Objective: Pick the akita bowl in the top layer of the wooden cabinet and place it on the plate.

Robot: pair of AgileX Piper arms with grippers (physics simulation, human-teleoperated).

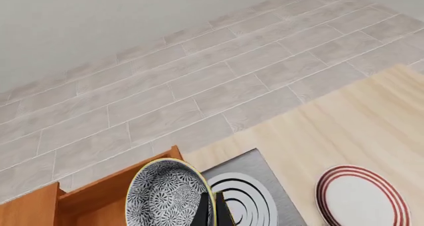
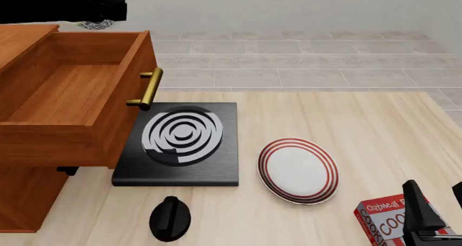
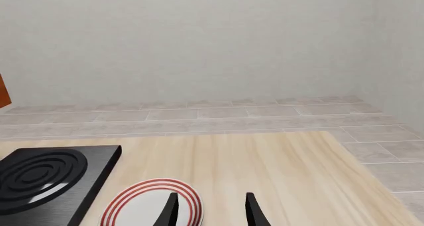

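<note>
Pale tiled floor [image 2: 303,62] meets plain wall [image 3: 198,42].

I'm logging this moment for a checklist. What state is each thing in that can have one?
top layer: pulled open, empty
akita bowl: lifted out, tilted, held by the left gripper
plate: flat on the table, nothing on it
right gripper: open, holding nothing
cookie box: lying on the table
black knob: on the table, untouched

Count: one akita bowl [image 1: 166,196], one plate [image 2: 298,170], one black slab [image 2: 180,146], one knob [image 2: 170,218], one cookie box [image 2: 386,220], one wooden cabinet [image 2: 43,143].
</note>
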